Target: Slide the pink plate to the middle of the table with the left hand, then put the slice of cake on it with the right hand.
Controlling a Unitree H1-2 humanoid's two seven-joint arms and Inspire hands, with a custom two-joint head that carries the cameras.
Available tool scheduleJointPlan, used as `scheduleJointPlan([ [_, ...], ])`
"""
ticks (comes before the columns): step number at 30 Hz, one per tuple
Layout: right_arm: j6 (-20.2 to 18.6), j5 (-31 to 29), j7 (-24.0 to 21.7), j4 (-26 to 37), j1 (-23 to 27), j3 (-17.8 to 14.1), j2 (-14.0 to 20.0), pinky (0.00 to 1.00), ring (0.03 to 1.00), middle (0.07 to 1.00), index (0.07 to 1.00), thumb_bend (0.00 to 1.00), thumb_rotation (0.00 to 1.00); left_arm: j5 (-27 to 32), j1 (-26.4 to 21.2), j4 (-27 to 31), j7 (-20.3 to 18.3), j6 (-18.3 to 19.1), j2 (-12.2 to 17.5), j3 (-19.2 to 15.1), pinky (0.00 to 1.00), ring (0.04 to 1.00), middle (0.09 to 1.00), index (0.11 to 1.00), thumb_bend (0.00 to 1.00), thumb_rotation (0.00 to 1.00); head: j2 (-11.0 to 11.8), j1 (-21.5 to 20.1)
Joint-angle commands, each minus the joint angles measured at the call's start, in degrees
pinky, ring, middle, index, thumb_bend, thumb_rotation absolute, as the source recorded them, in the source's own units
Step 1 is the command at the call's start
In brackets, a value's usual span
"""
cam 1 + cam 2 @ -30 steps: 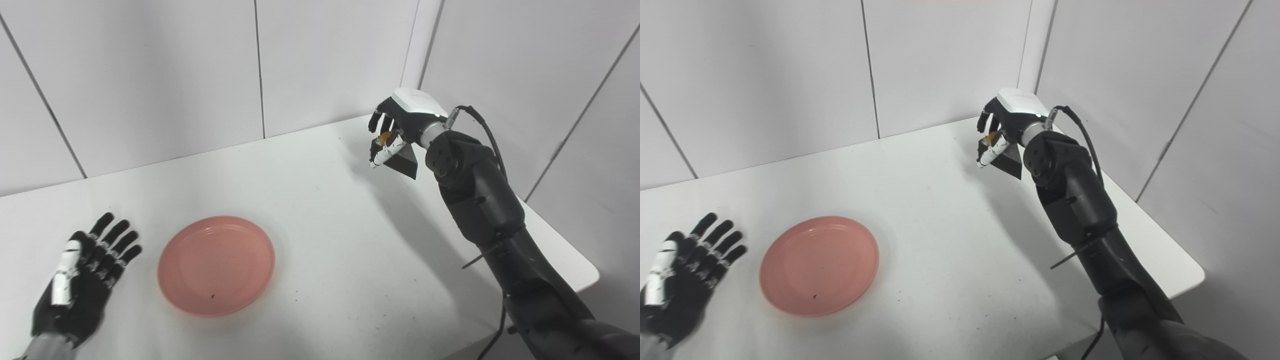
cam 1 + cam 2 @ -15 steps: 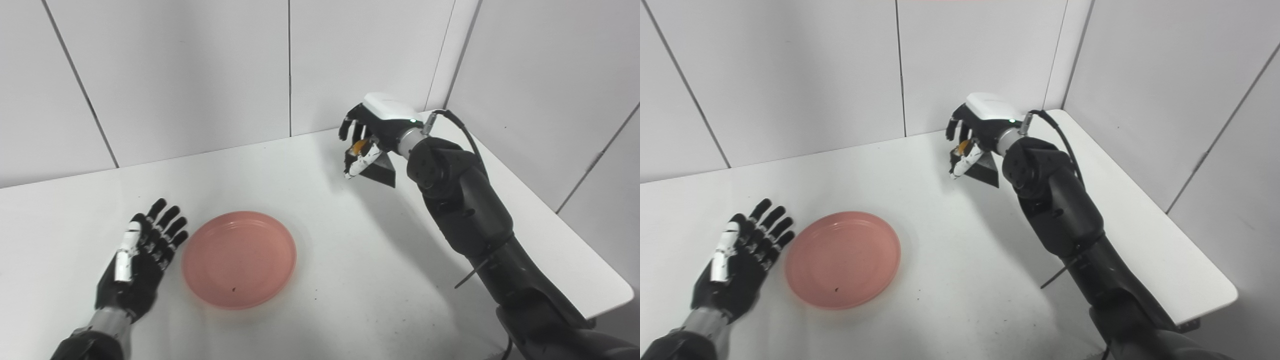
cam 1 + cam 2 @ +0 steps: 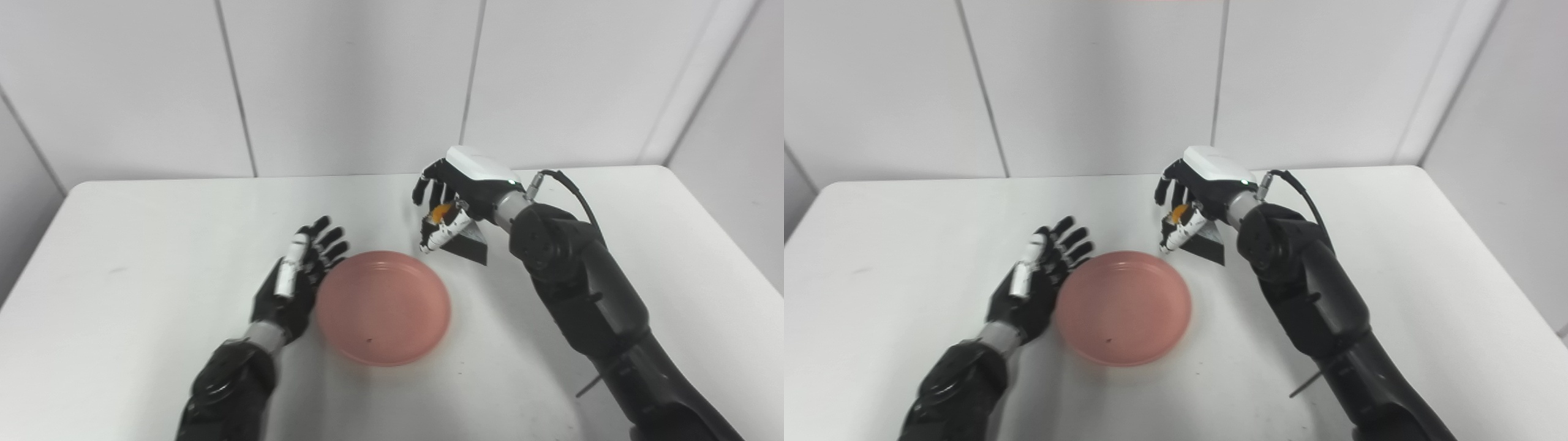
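The pink plate (image 3: 383, 306) lies flat near the middle of the white table (image 3: 147, 245), with nothing on it but a small dark speck. My left hand (image 3: 294, 285) rests on the table at the plate's left rim, open with its fingers spread and pointing away from me; I cannot tell whether it touches the rim. My right hand (image 3: 456, 199) hovers just behind the plate's far right rim, shut on the slice of cake (image 3: 470, 243). The slice is a dark wedge with an orange bit on top, and it hangs from the fingers above the table.
White panelled walls stand close behind the table and to its right. The table's left edge (image 3: 37, 257) and right edge (image 3: 729, 245) are both in view. A cable (image 3: 566, 184) loops from my right wrist.
The whole view has swung left, so the scene sits differently. My left hand has come up beside the plate's left rim. My right hand, still holding the cake, is now much nearer the plate.
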State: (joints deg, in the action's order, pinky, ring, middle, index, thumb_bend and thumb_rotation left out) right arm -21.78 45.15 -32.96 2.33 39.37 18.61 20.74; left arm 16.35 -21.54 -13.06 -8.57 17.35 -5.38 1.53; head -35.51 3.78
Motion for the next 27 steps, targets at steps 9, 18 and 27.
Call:
scheduleJointPlan([
  [9, 3.6, -1.4, 3.1, -0.5, 2.8, 3.1, -2.5, 0.3, 0.379, 0.407, 0.525, 0.52, 0.0, -3.3, 0.1, -3.7, 3.3, 2.5, -2.1, 0.2, 0.88, 0.884, 0.897, 0.904, 0.37, 1.0, -1.0, 2.9],
  [18, 2.7, -0.6, 2.1, 0.2, 1.8, 6.4, -3.2, 0.28, 0.358, 0.479, 0.489, 0.53, 0.0, -3.5, 0.4, -2.6, 2.9, 3.0, -1.9, 0.2, 0.89, 0.89, 0.904, 0.909, 0.36, 1.0, -2.0, 1.7],
  [27, 2.9, -1.5, 1.9, 0.5, 0.6, 7.6, -3.4, 0.32, 0.394, 0.417, 0.521, 0.52, 0.0, -3.7, 0.6, -1.6, 3.6, 4.0, -1.9, -0.3, 0.87, 0.882, 0.895, 0.9, 0.36, 1.0, -2.8, 0.9],
])
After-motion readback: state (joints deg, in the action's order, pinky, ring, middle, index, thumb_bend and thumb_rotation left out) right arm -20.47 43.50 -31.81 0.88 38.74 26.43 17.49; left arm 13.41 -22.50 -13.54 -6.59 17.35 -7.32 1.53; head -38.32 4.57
